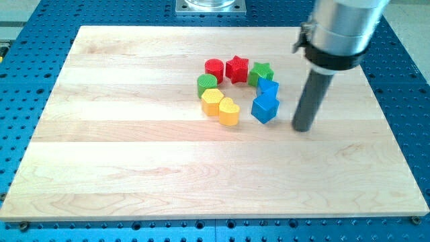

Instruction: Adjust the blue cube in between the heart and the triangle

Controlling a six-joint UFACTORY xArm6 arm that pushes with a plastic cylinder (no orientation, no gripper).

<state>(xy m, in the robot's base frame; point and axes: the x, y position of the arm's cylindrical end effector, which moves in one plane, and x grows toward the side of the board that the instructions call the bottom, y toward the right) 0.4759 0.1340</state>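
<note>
The blue cube sits on the wooden board, right of centre. The blue triangle lies just above it, touching or nearly touching it. The yellow heart lies to the cube's left with a small gap between them. My tip rests on the board to the right of the blue cube, a short gap away and slightly lower in the view. It touches no block.
A yellow hexagon touches the heart's upper left. A green cylinder, red cylinder, red star and green star complete a ring of blocks. A blue perforated table surrounds the board.
</note>
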